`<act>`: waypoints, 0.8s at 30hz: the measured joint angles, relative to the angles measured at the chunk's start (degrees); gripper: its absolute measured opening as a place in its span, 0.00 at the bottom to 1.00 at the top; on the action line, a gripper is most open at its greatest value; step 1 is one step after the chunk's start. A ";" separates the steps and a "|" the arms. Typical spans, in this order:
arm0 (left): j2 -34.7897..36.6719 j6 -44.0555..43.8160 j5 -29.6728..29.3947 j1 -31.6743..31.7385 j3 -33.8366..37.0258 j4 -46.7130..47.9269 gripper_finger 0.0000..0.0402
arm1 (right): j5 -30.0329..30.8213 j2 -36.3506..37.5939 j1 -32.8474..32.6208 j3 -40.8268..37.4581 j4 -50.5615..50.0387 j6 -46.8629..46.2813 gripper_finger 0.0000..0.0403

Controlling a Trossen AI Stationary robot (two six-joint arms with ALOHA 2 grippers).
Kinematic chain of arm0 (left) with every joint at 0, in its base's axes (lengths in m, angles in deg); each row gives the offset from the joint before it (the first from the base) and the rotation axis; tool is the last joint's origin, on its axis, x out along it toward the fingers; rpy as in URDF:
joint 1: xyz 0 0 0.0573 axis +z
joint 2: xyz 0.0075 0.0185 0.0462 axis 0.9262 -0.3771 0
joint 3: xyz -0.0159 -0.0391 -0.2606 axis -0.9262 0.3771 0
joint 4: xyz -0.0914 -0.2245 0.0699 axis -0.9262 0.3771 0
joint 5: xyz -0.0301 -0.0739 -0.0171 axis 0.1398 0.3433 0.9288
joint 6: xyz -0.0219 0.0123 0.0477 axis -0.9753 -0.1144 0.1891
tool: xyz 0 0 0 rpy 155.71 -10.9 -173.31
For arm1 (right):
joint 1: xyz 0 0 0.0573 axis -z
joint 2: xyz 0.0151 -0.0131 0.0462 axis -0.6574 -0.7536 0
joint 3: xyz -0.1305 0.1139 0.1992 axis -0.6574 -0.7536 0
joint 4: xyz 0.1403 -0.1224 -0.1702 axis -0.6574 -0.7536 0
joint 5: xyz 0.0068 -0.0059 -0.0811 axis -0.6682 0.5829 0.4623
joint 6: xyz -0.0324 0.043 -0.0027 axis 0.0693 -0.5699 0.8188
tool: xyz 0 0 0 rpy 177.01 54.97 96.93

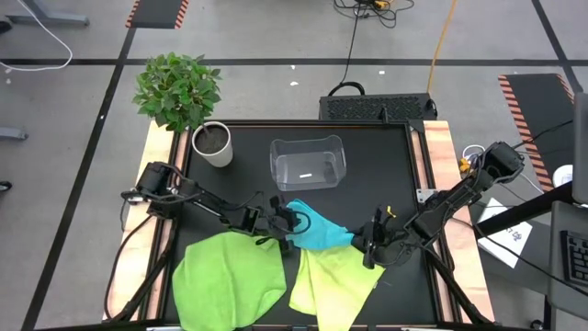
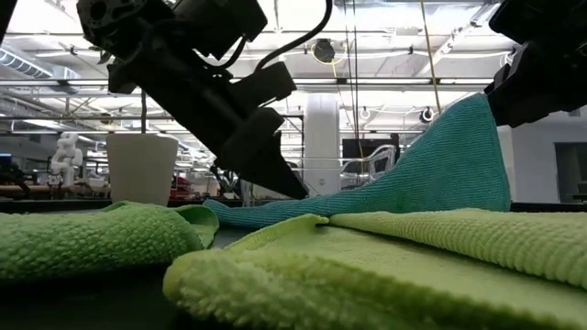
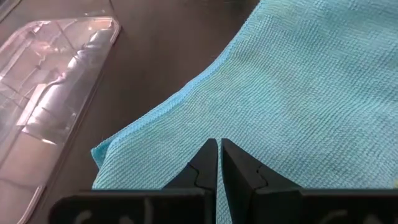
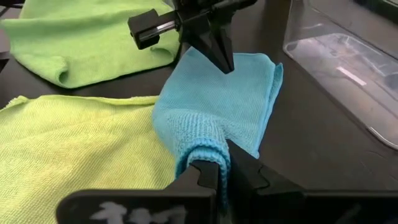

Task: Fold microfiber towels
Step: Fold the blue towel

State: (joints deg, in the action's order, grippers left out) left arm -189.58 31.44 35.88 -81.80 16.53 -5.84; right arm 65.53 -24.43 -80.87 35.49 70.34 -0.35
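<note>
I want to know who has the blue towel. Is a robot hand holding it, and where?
The right gripper pinches the turquoise towel at a bunched edge, lifting it. The left gripper is shut, pressing on the towel's middle, not clearly gripping it.

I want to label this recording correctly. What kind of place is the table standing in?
Most likely a robotics lab or workshop in an industrial hall. The concrete floor carries striped hazard tape and loose cables, the low view shows a high ceiling with exposed beams, and a keyboard sits beside the table.

no readable text, labels, brands or numbers anywhere, faint white marks on pincer mounts illegible
</note>
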 joint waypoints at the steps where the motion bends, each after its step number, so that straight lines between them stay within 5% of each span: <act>1: 0.00 0.42 0.68 0.00 0.00 -0.05 0.06 | 0.00 0.00 0.00 0.02 -0.02 0.14 0.01; 24: 0.00 2.45 2.44 0.01 0.00 -1.60 0.06 | -2.58 0.00 -0.02 0.02 0.24 0.62 0.01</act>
State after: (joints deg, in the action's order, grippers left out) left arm -189.58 33.89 38.32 -81.79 16.53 -7.45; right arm 62.96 -24.43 -80.89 35.51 70.58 0.27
